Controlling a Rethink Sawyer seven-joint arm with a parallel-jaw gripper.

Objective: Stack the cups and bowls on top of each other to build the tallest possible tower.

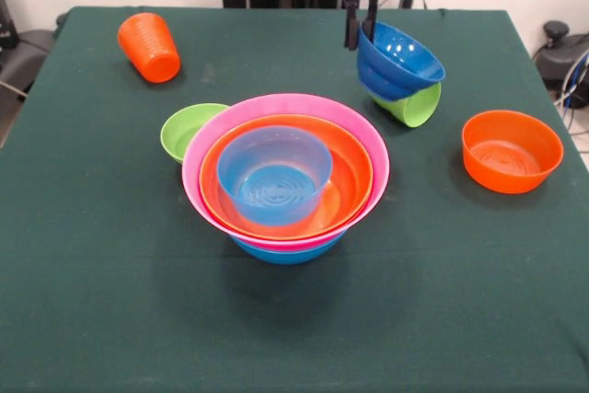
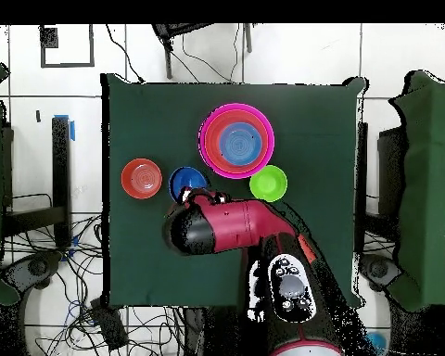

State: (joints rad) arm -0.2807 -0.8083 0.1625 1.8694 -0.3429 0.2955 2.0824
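The tower (image 1: 285, 172) stands mid-table: a blue bowl at the bottom, then pink, then orange, with a small pale-blue bowl inside. It also shows in the overhead view (image 2: 236, 141). My gripper (image 1: 361, 29) is at the far side, its fingers shut on the rim of a small blue bowl (image 1: 398, 60). The bowl is tilted and held in the air, in front of a lime-green cup lying on its side. In the overhead view the gripper (image 2: 203, 195) is at that blue bowl (image 2: 184, 182). The orange ribbed cup (image 1: 149, 46) lies tilted at the far left. A small orange bowl (image 1: 511, 149) stands at the right.
A second lime-green vessel (image 1: 187, 129) stands just behind and left of the tower, touching or nearly touching it; it also shows in the overhead view (image 2: 268, 183). The lime piece behind the held blue bowl is the cup. The small orange bowl shows in the overhead view (image 2: 141, 178).
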